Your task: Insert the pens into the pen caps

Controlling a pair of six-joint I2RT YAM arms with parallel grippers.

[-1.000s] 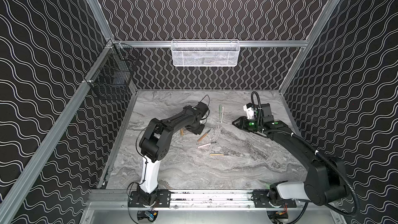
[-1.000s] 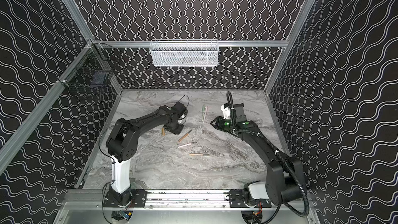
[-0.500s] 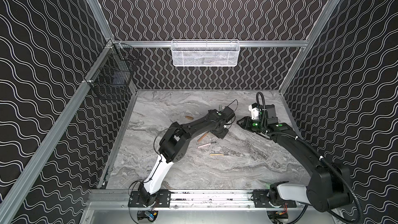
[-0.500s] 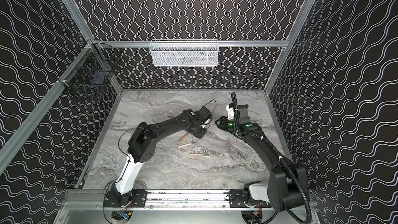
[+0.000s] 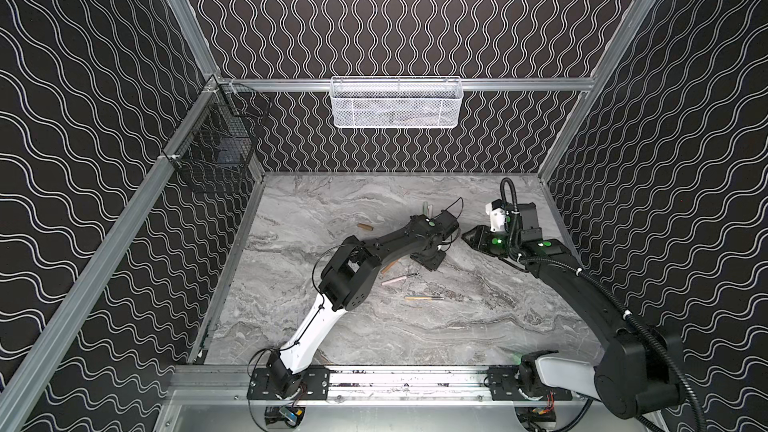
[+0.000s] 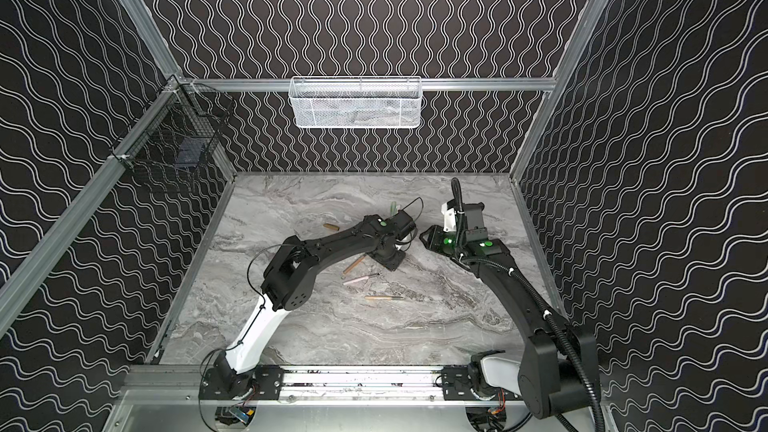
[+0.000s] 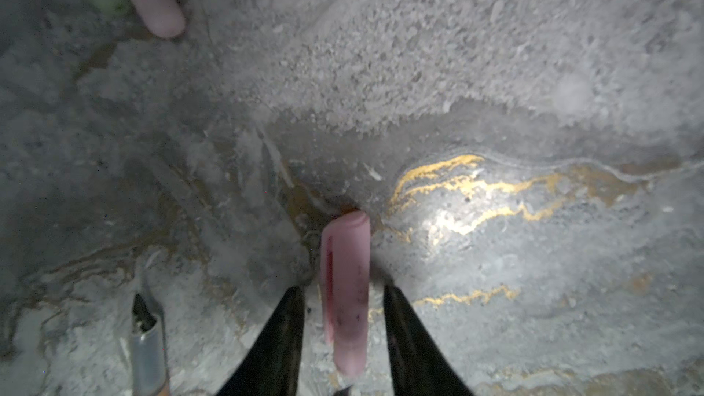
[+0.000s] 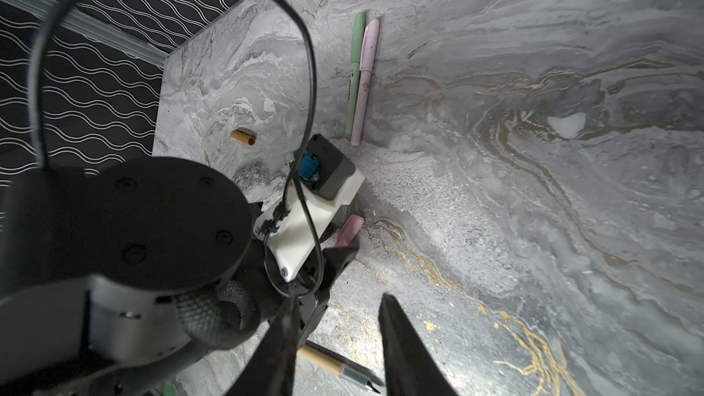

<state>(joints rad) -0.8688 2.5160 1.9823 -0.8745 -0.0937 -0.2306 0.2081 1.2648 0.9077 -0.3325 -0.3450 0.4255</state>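
While the left gripper (image 7: 341, 290) sits low over the marble table (image 5: 291, 218), at about 1 o'clock from table centre in both top views, I read its jaws as parted. A pink cap (image 7: 344, 257) lies between the fingers (image 7: 285, 337) with a thin gap on each side, nothing pinched. The cap looks smeared in the left wrist view, so I can't tell whether it rests flat on the table. Its far end pokes out under the left wrist in the right wrist view.

Right gripper (image 8: 339, 299) is at 3 o'clock of the left one, near, tips aimed toward it. Its jaws are spread, nothing between them.

Capped green pen (image 8: 356, 55) and capped pink pen (image 8: 368, 55) lie side by side, touching, at 11 o'clock of the left gripper, just beside its wrist. Tan cap (image 5: 365, 226) is alone at 9 o'clock of that wrist, well apart from the rest.

Three uncapped pens lie around table centre, at 7 o'clock of the left gripper:
- First tan pen (image 5: 390, 266) is half hidden under the left forearm.
- Bare pink pen (image 5: 397, 279) is just beside it, at its 6 o'clock.
- Second tan pen (image 5: 424, 297) is further toward 6 o'clock, apart from both.

Dark tips of the last two point toward 3 o'clock.
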